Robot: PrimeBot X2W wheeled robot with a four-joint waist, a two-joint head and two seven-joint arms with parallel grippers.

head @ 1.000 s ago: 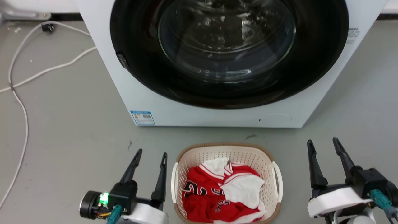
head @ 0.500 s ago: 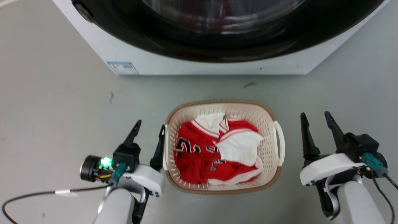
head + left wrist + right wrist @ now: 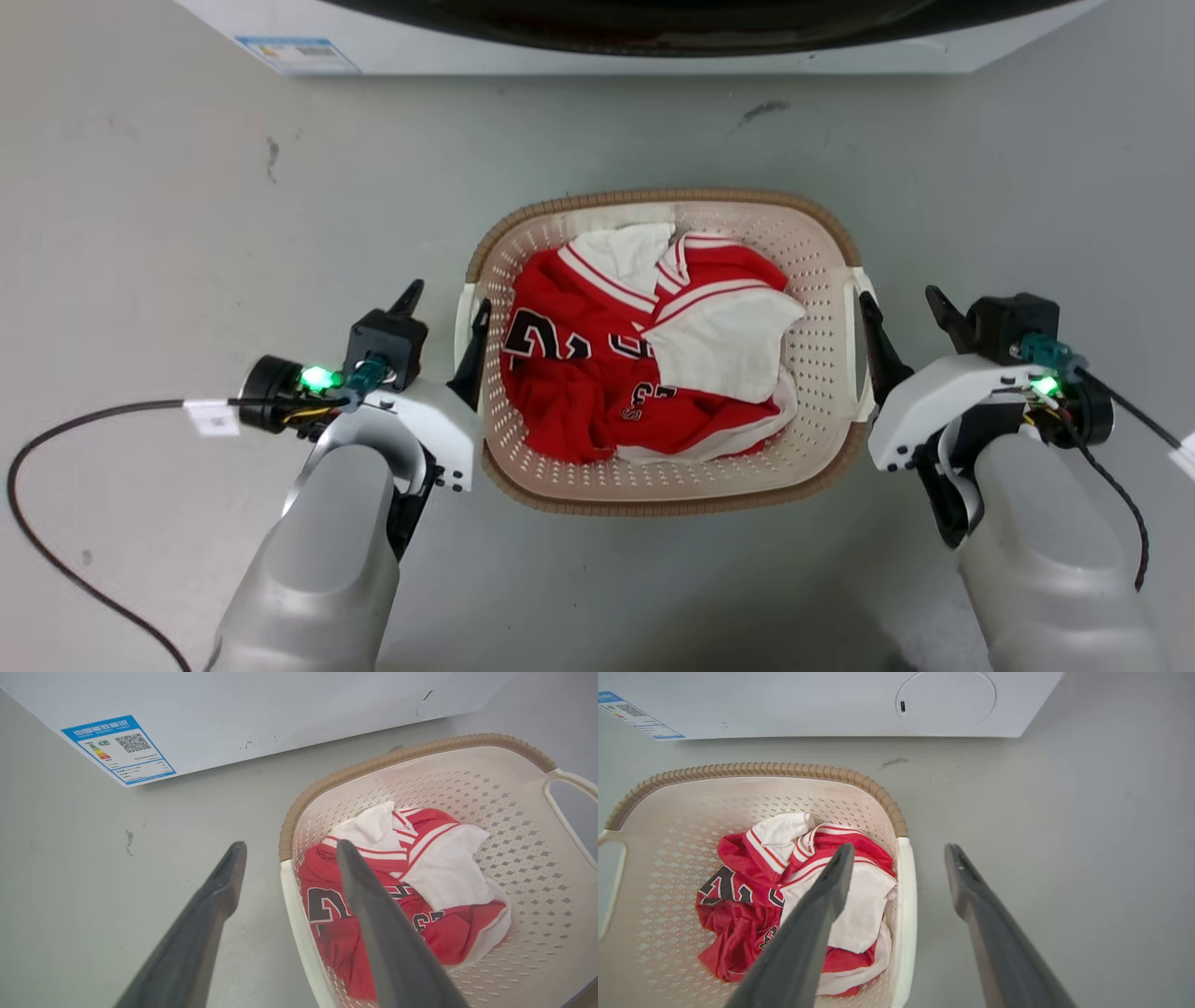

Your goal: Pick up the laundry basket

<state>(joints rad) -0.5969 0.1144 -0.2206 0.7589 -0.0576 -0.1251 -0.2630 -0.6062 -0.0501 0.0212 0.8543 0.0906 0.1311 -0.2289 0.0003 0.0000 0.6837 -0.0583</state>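
The laundry basket [image 3: 653,198], cream perforated plastic with a brown rim, stands on the grey floor and holds a red and white jersey [image 3: 597,373]. My left gripper [image 3: 446,297] is open astride the basket's left handle [image 3: 462,317]. In the left wrist view the left gripper [image 3: 290,844] has one finger over the jersey and one outside the handle [image 3: 299,919]. My right gripper [image 3: 898,297] is open astride the right handle [image 3: 851,308]. The right wrist view has the right gripper [image 3: 900,847] spanning the handle [image 3: 906,896], with the brown rim [image 3: 761,769] beyond.
The white washing machine [image 3: 467,47] stands just past the basket, its base showing in the wrist views [image 3: 280,709] [image 3: 784,700]. A black cable [image 3: 56,439] loops over the floor at my left arm. Bare grey floor lies on both sides of the basket.
The head camera has tilted down, so the washer slid up mostly out of the picture. Both open grippers closed in sideways on the basket and now straddle its side handles.
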